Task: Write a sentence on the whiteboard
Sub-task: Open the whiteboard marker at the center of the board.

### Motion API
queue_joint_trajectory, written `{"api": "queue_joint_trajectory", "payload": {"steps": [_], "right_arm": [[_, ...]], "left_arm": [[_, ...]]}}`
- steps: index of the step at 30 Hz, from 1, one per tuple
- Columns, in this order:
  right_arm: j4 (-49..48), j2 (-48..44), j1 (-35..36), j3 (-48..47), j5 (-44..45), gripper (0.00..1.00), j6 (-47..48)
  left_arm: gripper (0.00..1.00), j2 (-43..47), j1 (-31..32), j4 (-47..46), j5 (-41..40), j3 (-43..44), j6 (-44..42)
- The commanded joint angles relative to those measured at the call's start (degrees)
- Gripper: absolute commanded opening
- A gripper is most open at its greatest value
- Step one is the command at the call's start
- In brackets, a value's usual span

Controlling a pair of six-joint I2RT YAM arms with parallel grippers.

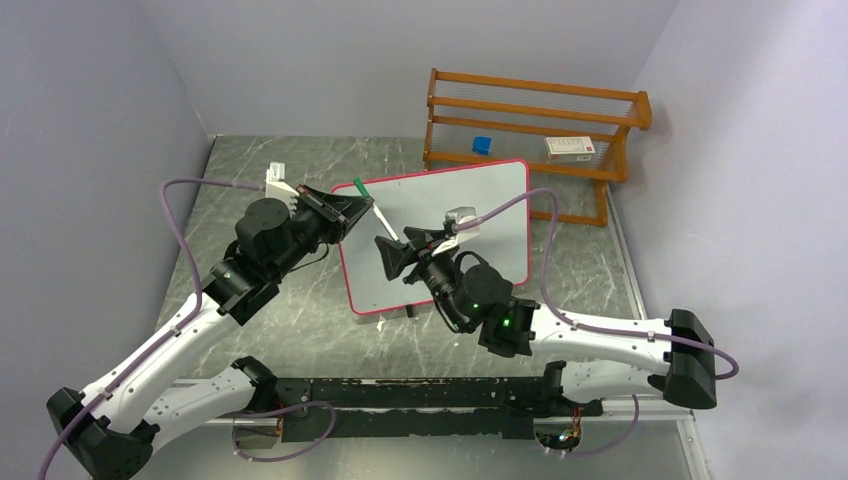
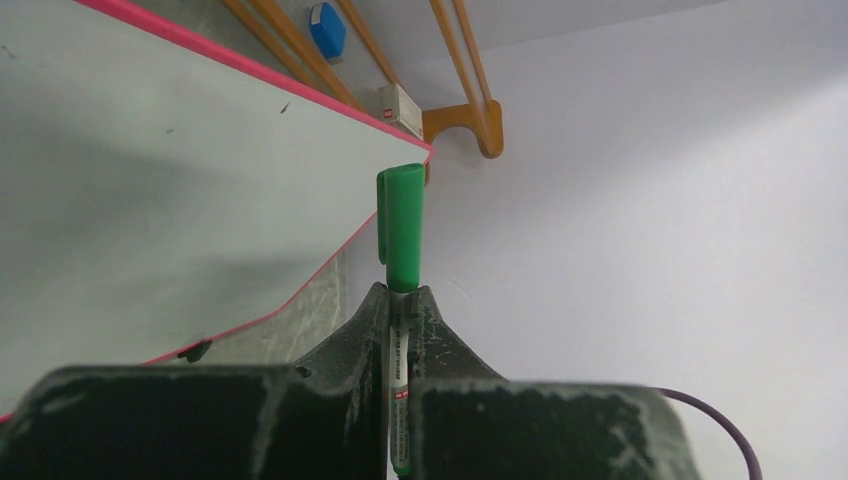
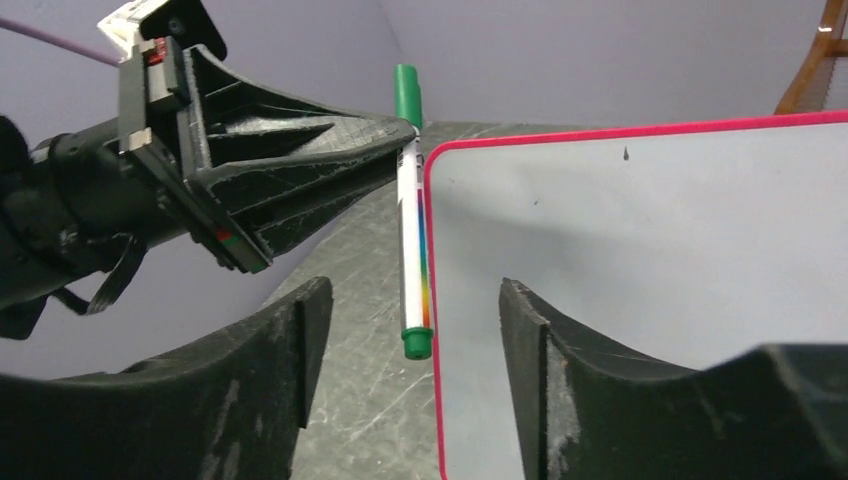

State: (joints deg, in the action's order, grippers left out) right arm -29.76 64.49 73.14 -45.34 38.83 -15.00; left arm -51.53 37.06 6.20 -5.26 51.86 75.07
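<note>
The whiteboard, white with a pink-red rim, lies at the middle of the table. Its visible face looks bare, so the sentence is not yet written. My left gripper is shut on a white marker. The marker's green cap points up and away over the board's left edge. My right gripper is open. Its fingers stand on either side of the marker's green tail end without touching it.
A wooden rack stands at the back right, holding a blue object and a small white box. Grey walls close in on the left, back and right. A purple cable arcs over the board's right side.
</note>
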Motion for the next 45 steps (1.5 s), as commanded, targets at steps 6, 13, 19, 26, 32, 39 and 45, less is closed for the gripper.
{"api": "queue_joint_trajectory", "payload": {"steps": [6,13,19,26,32,39,45], "right_arm": [[-4.66,1.70,-3.40,-1.55,-1.73,0.49,-2.87],[-5.15,2.74,-5.10,-1.93,-4.65,0.34,-4.16],[-7.39,2.40,-6.72,-0.49,-7.91,0.24,-5.67],[-6.21,1.72,-8.08,-0.23,-10.61,0.00,-6.50],[0.14,-1.70,-11.02,0.87,-14.87,0.00,-8.93],[12.26,-8.13,-17.06,-0.40,-22.85,0.00,-9.33],[25.02,-11.75,-23.03,-5.15,-34.11,0.00,-7.45]], "left_arm": [[0.05,-0.41,2.77,-4.53,-3.38,-1.23,3.52],[0.05,-0.43,3.09,-5.75,-2.38,-1.61,4.46],[0.05,-0.77,3.50,-5.76,-1.12,-2.22,5.32],[0.07,-0.96,3.63,-6.71,-0.51,-2.29,4.89],[0.35,-0.69,3.60,-1.36,-3.00,0.84,-7.13],[0.78,-0.69,3.61,8.57,-6.33,9.04,-33.71],[0.93,0.42,3.60,11.89,-3.22,12.63,-57.91]]}}
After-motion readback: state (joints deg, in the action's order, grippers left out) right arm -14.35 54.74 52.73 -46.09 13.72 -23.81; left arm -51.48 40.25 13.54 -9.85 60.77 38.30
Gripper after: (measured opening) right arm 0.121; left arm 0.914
